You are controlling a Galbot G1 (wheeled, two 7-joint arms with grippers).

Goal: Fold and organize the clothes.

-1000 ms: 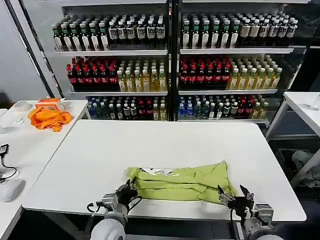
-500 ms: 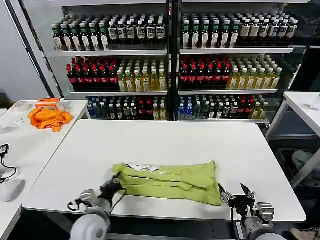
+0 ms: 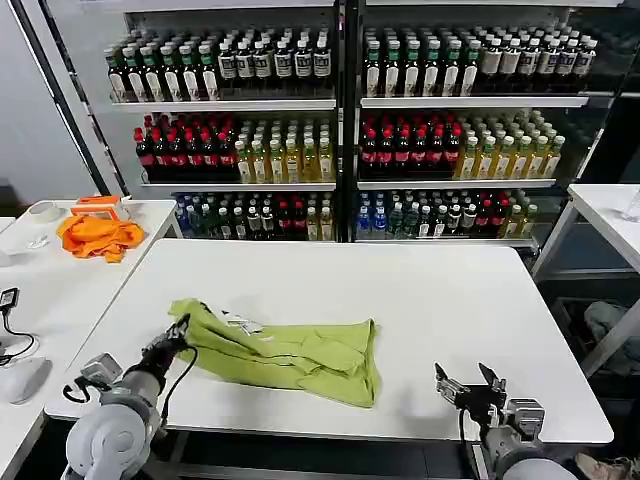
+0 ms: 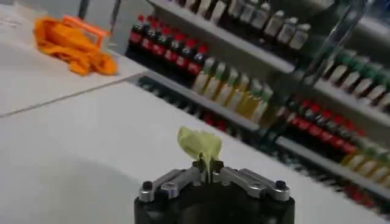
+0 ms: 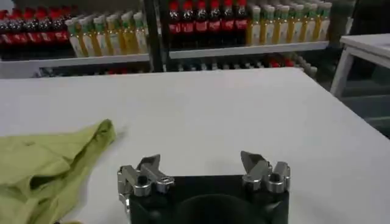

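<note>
Where the table [image 3: 330,280] stood before the bottle shelves [image 3: 340,120], the lime shirt [image 3: 285,350] lay crumpled on its near half, long axis running left to right, printed design on the side facing the shelves, right end heaped. Orange cloth [image 3: 98,236]: on the side table, well apart. Left gripper [image 3: 178,332]: clamped on the shirt's left end. Right gripper [image 3: 468,384]: fingers spread, empty, at the near edge, apart from the shirt.

Lime T-shirt [image 3: 290,350], black-and-white print; orange cloth [image 3: 98,236]; white table [image 3: 330,285].
</note>
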